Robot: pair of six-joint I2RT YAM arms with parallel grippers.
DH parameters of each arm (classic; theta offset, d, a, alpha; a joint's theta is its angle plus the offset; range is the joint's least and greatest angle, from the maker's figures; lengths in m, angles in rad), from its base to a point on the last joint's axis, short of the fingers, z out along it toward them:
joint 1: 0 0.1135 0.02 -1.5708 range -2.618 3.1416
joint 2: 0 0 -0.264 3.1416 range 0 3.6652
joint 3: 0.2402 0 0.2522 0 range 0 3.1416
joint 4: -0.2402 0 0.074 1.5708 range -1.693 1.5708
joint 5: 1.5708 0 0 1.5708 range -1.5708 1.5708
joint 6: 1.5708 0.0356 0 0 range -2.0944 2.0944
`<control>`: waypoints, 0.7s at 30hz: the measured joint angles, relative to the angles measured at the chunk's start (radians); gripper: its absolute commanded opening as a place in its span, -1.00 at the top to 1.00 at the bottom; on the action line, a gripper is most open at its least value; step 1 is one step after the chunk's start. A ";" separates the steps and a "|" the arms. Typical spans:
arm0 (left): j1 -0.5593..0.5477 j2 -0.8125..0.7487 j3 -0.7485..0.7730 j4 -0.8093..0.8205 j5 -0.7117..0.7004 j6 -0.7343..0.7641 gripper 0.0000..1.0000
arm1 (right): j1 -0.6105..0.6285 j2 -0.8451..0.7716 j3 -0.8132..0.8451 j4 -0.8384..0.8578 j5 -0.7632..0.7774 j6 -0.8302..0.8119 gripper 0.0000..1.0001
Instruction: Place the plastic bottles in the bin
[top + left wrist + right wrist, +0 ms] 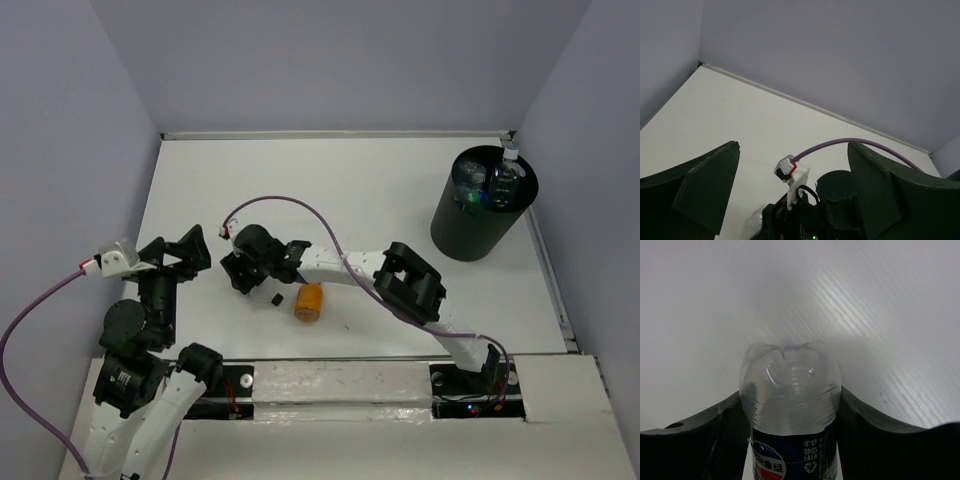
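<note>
From above, the black bin (465, 225) stands at the upper right of the white table (300, 180), and several bottles (490, 182) already sit inside it, a green one and clear ones with blue labels among them; I can't count them exactly. Left of centre the squat orange bottle (308, 300) lies on its side on the table, well away from the bin. Just to its left the right gripper (252, 285) is stretched out low over the table, and the left gripper (185, 255) sits at the left edge. In the left wrist view its dark fingers (705, 185) stand wide apart in the lower corners with nothing between them. The right wrist view fills its lower middle with the small clear bottle (790, 390), red-white-blue label showing, base pointing away, and the right fingers (710, 430) press both its sides, clamped on it. I'd say most of the job is done: this bottle still has to be carried over, then the orange one.
</note>
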 measured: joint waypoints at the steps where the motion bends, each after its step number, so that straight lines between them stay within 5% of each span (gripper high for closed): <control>1: 0.000 -0.001 0.000 0.000 0.000 0.001 -0.98 | 0.000 0.000 0.005 0.007 0.014 0.008 0.26; 6: 0.000 -0.021 -0.001 0.002 0.002 0.005 -0.98 | -0.008 -0.057 -0.005 0.083 0.116 0.040 0.26; 11: 0.000 -0.020 -0.002 0.006 0.043 0.010 -0.98 | -0.073 -0.367 -0.241 0.196 0.223 0.031 0.26; 16: 0.000 -0.003 -0.002 0.011 0.105 0.011 -0.98 | -0.410 -0.860 -0.453 0.319 0.412 -0.029 0.27; 21: 0.000 0.003 -0.007 0.016 0.154 0.014 -0.98 | -0.785 -1.164 -0.622 0.429 0.624 -0.086 0.28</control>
